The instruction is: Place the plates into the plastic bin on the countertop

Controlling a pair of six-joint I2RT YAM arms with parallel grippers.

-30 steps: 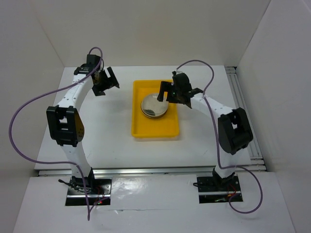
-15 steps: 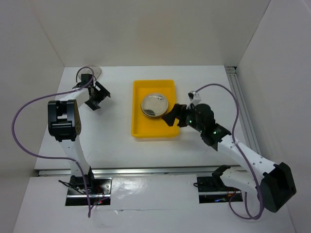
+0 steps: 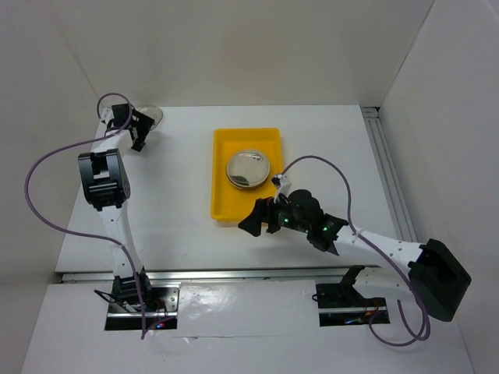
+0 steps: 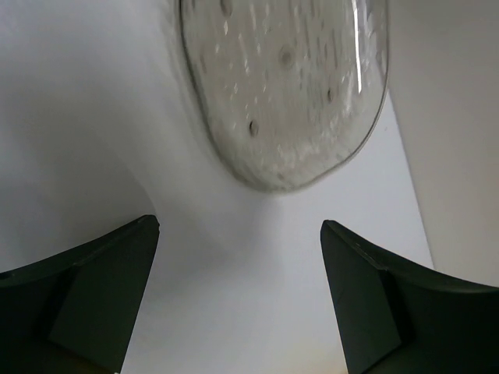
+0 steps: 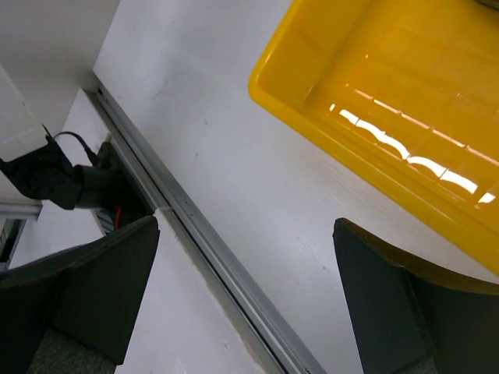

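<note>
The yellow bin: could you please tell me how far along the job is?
Done: a stack of plates sits in the bin. In hand: nothing; the left gripper is open, facing a clear glass plate in the back-left corner, and the right gripper is open and empty near the bin. Left: that glass plate.

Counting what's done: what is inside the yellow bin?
A shiny round plate lies in the far half of the yellow bin. Whatever lies under it is covered.
</note>
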